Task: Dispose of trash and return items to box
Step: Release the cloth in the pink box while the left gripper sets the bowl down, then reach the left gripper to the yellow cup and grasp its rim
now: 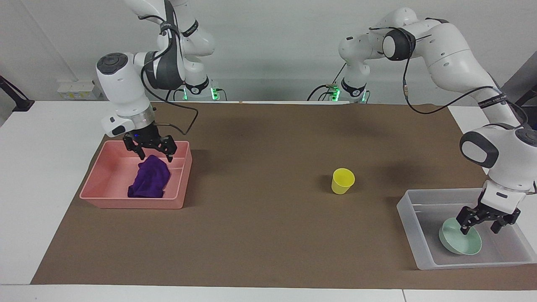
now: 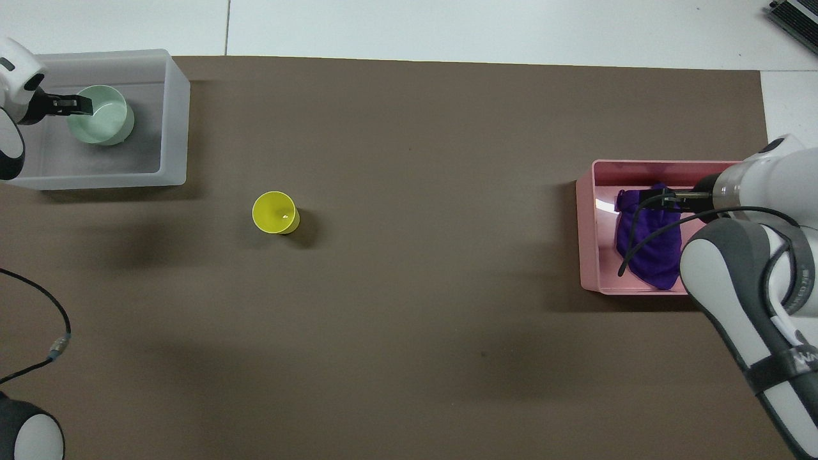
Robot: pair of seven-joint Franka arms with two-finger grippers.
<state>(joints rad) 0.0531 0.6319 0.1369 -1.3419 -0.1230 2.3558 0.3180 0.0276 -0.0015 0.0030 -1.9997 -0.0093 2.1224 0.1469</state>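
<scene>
Jaws wide on my left gripper [image 1: 482,223], empty over the mint bowl [image 1: 460,242] in the whitish box [image 1: 409,218]. Right gripper [image 1: 150,150] splayed, empty above purple rag [image 1: 149,182] in the pink tray [image 1: 130,203]. Yellow cup [image 1: 342,181] upright on the mat near the box: I'd lift left clear, pinch its rim squarely.

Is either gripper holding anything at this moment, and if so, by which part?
Nothing is held. The left gripper is open over the bowl in the box; the right gripper is open above the rag in the pink tray.
</scene>
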